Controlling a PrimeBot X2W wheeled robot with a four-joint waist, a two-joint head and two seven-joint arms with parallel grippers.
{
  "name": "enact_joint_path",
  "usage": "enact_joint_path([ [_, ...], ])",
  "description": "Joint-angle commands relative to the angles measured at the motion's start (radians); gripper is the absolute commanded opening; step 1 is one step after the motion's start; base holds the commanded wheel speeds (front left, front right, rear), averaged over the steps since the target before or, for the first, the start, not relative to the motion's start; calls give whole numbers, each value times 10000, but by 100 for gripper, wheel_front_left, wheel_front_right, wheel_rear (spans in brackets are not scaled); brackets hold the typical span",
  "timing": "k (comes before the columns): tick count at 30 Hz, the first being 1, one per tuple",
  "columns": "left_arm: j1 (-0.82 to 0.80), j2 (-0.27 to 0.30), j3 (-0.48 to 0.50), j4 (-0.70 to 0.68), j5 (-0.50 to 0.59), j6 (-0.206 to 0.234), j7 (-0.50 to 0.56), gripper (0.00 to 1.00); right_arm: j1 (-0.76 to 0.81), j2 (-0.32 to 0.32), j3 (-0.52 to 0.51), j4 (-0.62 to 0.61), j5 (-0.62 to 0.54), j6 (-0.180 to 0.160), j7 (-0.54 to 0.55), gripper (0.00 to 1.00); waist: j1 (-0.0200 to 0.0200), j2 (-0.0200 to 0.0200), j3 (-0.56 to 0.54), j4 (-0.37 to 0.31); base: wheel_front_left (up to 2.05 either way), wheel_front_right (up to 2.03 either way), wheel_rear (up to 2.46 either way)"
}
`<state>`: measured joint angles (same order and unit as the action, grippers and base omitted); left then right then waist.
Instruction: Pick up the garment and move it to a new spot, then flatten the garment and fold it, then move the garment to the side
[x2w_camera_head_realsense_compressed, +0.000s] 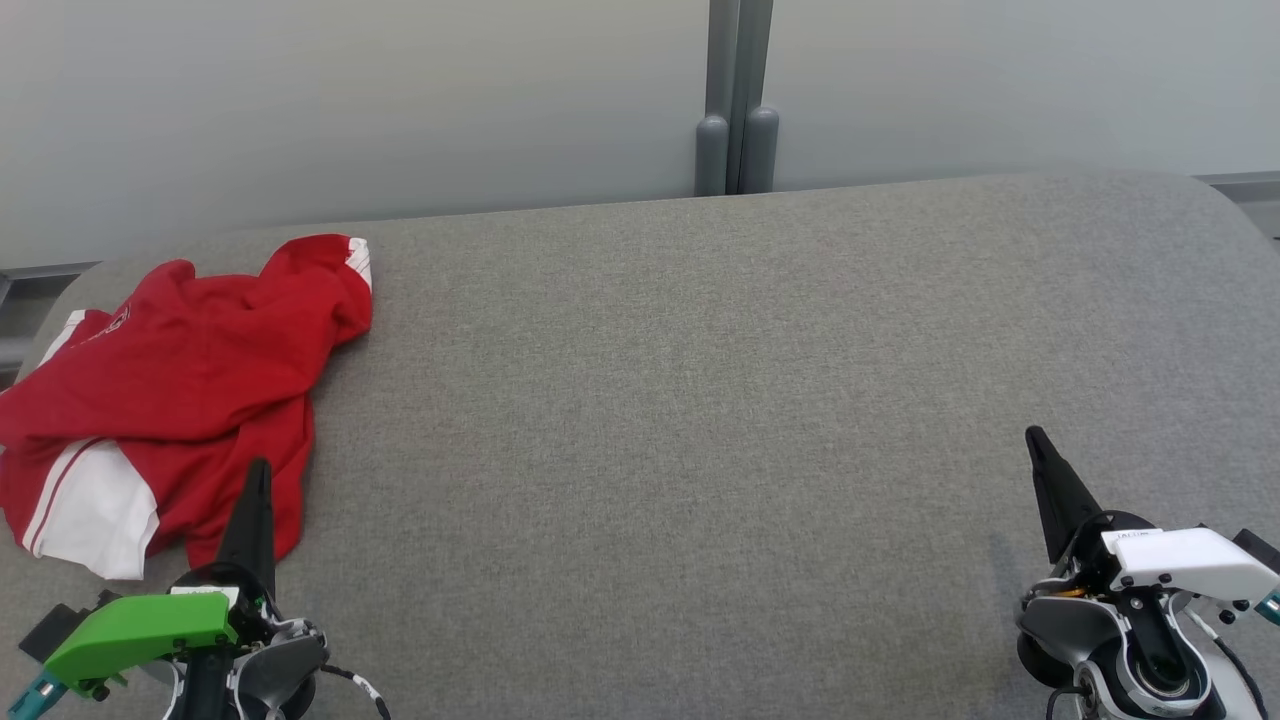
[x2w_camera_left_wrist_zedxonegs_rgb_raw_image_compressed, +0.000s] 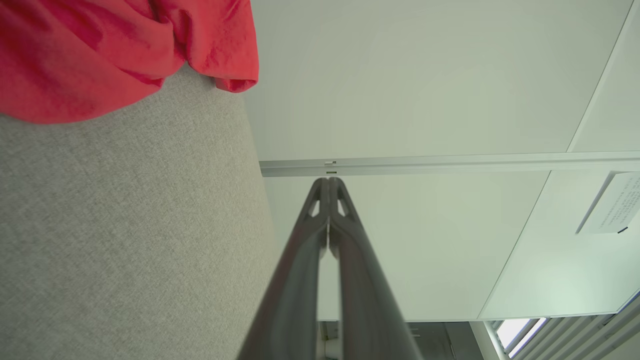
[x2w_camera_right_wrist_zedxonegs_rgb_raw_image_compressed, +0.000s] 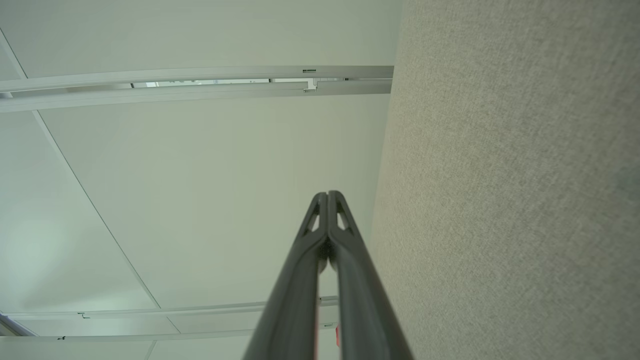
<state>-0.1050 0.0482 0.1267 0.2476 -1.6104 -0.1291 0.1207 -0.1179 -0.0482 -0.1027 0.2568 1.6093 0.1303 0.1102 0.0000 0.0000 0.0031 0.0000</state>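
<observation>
Garment, crumpled red-and-white cloth

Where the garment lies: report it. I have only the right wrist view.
Observer: The red and white garment lies at the left end of the grey fabric surface, by its far edge.
Operator: Give me its state.
Observer: It is crumpled, not flat. A white-banded cuff points toward the wall.
Operator: Now report the left gripper.
Observer: The left gripper sits at the garment's near hem, with its jaws shut on nothing. The left wrist view shows the cloth off to one side of them.
</observation>
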Motion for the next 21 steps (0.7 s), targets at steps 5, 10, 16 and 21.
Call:
enact_joint_path([
  [5,-145,16,1,-11,-14,-62,-33,0,-99,-51,6,16,72,9,24,0,0,0,0,0,0,0,0],
  [10,201,-42,-32,252,2,28,-8,100,220,78,9,236,-7,-2,-25,100,0,0,1,0,0,0,0],
  [16,261,-35,-351,163,121,25,-312,100,406,68,46,3,-224,-1,-335,100,0,0,-1,-1,0,0,0],
  [21,288,-13,-612,139,401,21,-573,100,530,60,29,-217,-915,-1,-577,100,0,0,-6,-1,0,0,0],
])
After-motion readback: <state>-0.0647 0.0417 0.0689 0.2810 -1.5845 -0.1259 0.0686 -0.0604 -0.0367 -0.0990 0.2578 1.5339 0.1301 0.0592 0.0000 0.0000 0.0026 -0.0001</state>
